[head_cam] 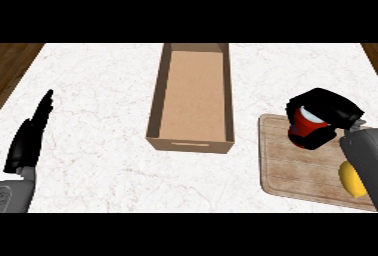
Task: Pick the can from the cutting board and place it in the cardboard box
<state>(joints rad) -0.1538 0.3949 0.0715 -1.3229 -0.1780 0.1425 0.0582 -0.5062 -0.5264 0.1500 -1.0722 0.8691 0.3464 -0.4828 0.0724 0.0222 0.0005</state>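
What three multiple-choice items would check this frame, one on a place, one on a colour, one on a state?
1. Where does the cardboard box stand relative to the cutting board?
A. To its left
B. On top of it
C. To its right

2. What colour is the can in the right hand?
A. Green
B. Red
C. Blue

3. How is the left hand?
A. Curled round the can
C. Inside the box
B. Open, fingers straight, at the view's left edge

Answers: 1 A, the box sits mid-counter and the board lies at the right. 2 B, red shows between the black fingers curled round it. 3 B, its fingers point straight up, touching nothing. A yellow object also lies on the board.
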